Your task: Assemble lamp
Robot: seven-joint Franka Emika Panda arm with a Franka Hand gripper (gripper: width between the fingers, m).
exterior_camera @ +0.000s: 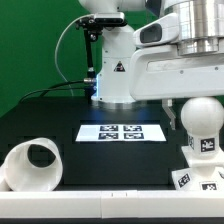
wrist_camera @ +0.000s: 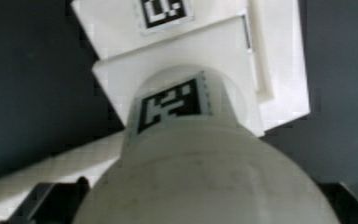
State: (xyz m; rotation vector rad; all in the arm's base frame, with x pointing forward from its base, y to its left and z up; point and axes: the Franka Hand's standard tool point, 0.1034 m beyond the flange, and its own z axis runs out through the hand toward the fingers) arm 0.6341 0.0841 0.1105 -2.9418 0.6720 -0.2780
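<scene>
Bulb [exterior_camera: 200,118] stands upright on the base [exterior_camera: 196,180], near on the surface [exterior_camera: 110,165], at the exterior view's right. The end effector [wrist_camera: 202,205] straddles it; whether it's clamped, I cannot tell. Seating the bulb looks like the step in hand. Next comes the shade [exterior_camera: 30,165], lying near left.

There is one shade [exterior_camera: 30,163], one bulb [exterior_camera: 200,115] and one tiered square base [exterior_camera: 197,181]. That makes three lamp parts. There is one marker board [exterior_camera: 122,132], and it has four tags on it. There is one robot arm [exterior_camera: 190,65] and one black tabletop [exterior_camera: 60,120].
</scene>
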